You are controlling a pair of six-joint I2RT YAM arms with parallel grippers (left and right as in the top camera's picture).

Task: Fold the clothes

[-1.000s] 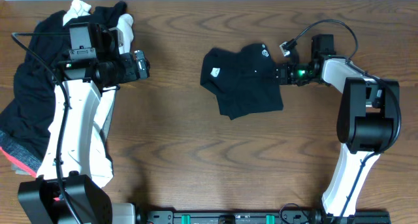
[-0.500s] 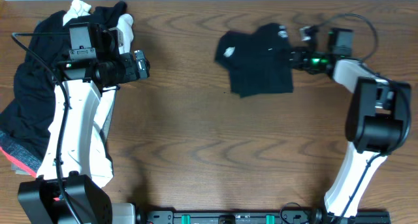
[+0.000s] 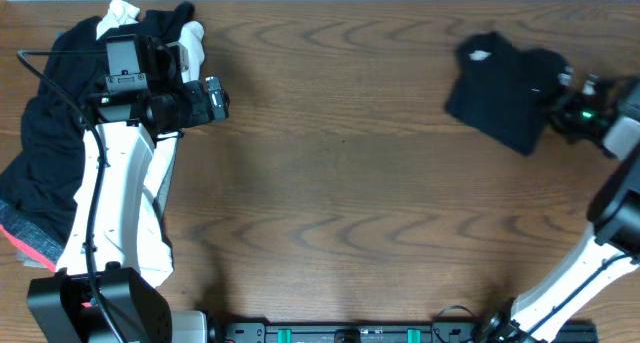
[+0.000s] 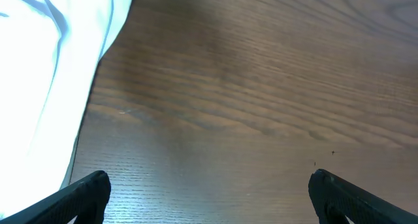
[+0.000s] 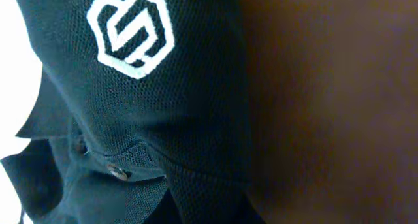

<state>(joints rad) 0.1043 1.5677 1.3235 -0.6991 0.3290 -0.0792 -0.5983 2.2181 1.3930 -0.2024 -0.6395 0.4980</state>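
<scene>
Shirt (image 3: pixel 505 88) sits bunched on table (image 3: pixel 340 183), far right, pinched by right jaws.

Here's the dark wood-grain tabletop (image 3: pixel 340 183), wide open through the middle. Over on the left edge a heap of black and white clothes (image 3: pixel 45 153) sprawls across it, while a folded black polo shirt (image 3: pixel 505 83) sits far right, near the back edge.

Left arm (image 3: pixel 110 213) runs up from its base, bent at the top, left hand (image 3: pixel 222 101) pointing right with fingers (image 4: pixel 78 198) spread wide. Right arm (image 3: pixel 622 208) reaches to the far edge, right hand (image 3: pixel 560 98) clamped on the shirt (image 3: pixel 500 88).
</scene>
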